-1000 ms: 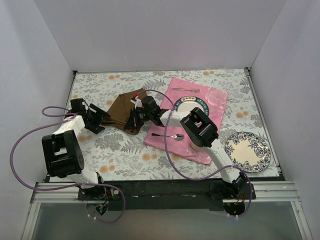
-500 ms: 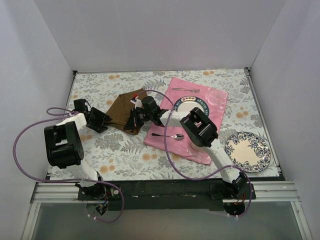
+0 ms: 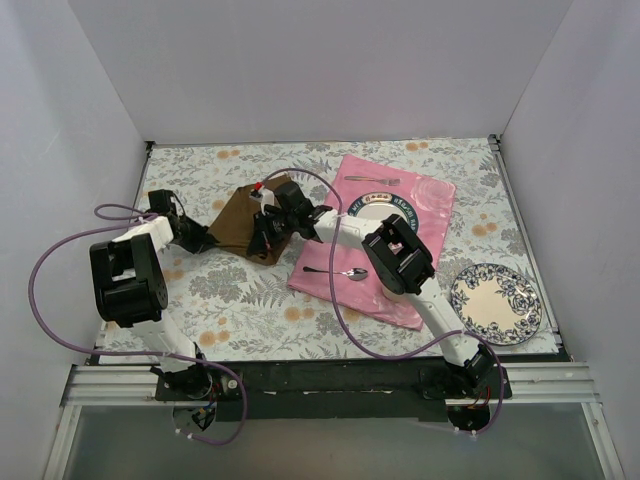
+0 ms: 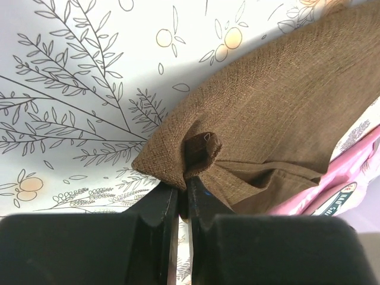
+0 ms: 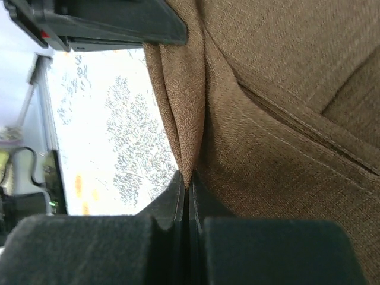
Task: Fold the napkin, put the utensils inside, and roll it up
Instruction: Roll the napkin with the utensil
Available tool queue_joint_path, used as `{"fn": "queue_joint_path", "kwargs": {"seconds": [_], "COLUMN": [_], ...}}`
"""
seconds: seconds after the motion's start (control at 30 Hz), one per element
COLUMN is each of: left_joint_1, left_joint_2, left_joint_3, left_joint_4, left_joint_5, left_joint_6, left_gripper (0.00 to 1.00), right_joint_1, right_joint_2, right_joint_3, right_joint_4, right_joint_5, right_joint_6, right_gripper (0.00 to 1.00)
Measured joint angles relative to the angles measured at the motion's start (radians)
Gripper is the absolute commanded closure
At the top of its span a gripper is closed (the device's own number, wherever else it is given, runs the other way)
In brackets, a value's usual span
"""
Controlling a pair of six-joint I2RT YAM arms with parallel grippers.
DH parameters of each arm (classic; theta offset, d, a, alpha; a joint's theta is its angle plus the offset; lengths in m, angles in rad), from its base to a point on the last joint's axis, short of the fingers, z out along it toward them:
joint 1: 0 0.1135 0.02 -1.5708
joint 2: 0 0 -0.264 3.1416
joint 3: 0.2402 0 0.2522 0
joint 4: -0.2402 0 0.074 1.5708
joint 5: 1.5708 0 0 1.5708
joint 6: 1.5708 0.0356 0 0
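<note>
Claw (image 4: pixel 184 199) — pinched on napkin (image 4: pixel 279 107) corner

The top camera is looking down over the floral bench (image 3: pixel 235 300); both wrist cameras are sitting close against the shared brown cloth napkin (image 3: pixel 236 222).

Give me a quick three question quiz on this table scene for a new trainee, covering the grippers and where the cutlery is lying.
1. True or false: the left gripper and the right gripper are each shut on the brown napkin.
2. The spoon lies on: A) the pink mat, B) the floral plate, C) the napkin.
3. Name the utensil lying farther from the robot.
Key: 1 true; 2 A; 3 the fork.
</note>
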Motion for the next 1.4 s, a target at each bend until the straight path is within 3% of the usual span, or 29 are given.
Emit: {"fn": "queue_joint_path", "kwargs": {"seconds": [0.23,0.47,0.8,1.1,1.2,1.4], "left_joint_1": [0.0,0.0,0.0,0.0,0.0,0.0], "left_joint_2": [0.009,0.008,0.005,-0.005,-0.008,-0.008], "left_joint_3": [0.003,-0.003,-0.013,-0.016,-0.016,-0.017], "left_joint_4": [-0.014,-0.022,-0.026,-0.031,-0.032,-0.035], "left_joint_5": [0.016,0.027,0.034,0.041,0.044,0.049], "left_joint_6": [0.007,0.007,0.006,0.006,0.006,0.006], "left_gripper": [1.0,1.0,1.0,1.0,1.0,1.0], "right_joint_1": [0.028,0.077,0.137,0.162,0.172,0.185], "right_joint_2": [0.0,0.0,0.009,0.031,0.04,0.044], "right_joint_3": [0.113,0.148,0.238,0.274,0.279,0.28], "right_joint_4": [-0.211,-0.306,-0.373,-0.381,-0.378,-0.374], "right_joint_5": [0.079,0.159,0.289,0.377,0.403,0.49], "right_joint_6": [-0.212,-0.336,-0.438,-0.492,-0.516,-0.555], "right_gripper": [0.77,0.59,0.47,0.45,0.5,0.78]}}
